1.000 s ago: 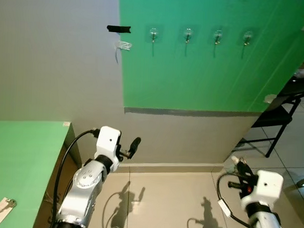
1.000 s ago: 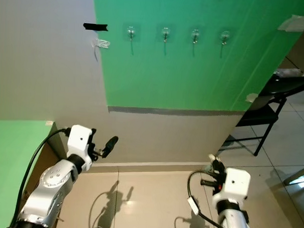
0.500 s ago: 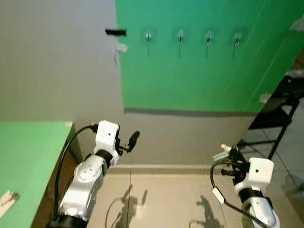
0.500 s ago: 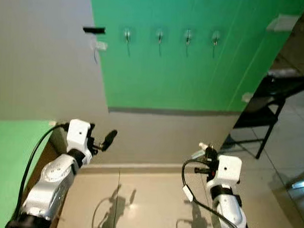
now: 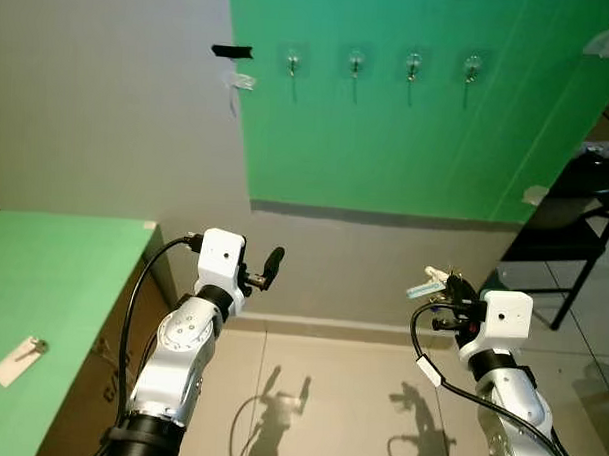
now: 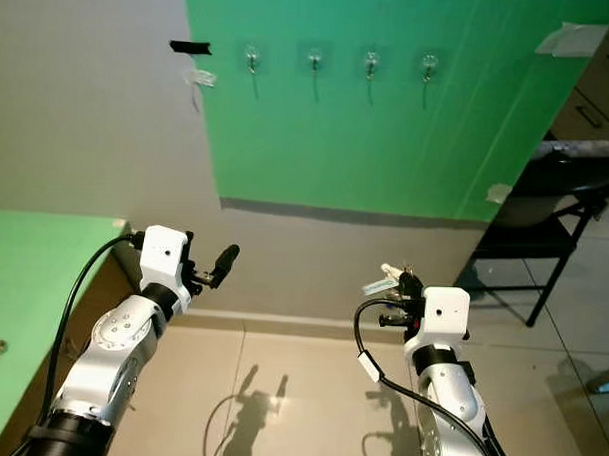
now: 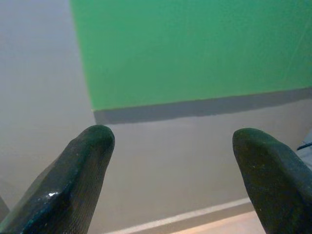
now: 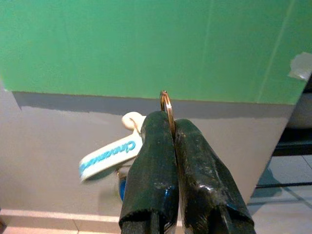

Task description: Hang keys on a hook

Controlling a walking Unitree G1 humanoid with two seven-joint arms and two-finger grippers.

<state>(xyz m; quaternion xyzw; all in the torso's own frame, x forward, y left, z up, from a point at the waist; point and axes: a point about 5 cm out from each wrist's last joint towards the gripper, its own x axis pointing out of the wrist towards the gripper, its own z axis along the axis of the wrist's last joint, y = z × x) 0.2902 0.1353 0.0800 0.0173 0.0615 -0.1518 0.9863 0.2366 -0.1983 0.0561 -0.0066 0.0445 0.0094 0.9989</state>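
Right end effector [image 8: 168, 139] pinches the keys [image 8: 146, 146] by the thin split ring, tag dangling: light, stiff, likely slippery. Keep that ring grip for the hooks [image 5: 355, 62] at upper centre; left end effector [image 7: 170, 170] spread, idle.

Ahead of you four hooks [image 5: 291, 59] [image 5: 355, 61] [image 5: 413, 63] [image 5: 472, 65] sit in a row high on the wall panel [image 5: 408, 132], with a strip of tape [image 5: 232, 51] just left of them. A table [image 5: 53, 279] stands at your left with a tagged key [image 5: 20, 359] lying on it, and a chair [image 5: 574, 237] stands at your right against the wall. Your left gripper [image 5: 273, 262] and right gripper [image 5: 445, 284] sit low before the wall, well below the hooks, the right one pinching the keys [image 8: 166, 108].
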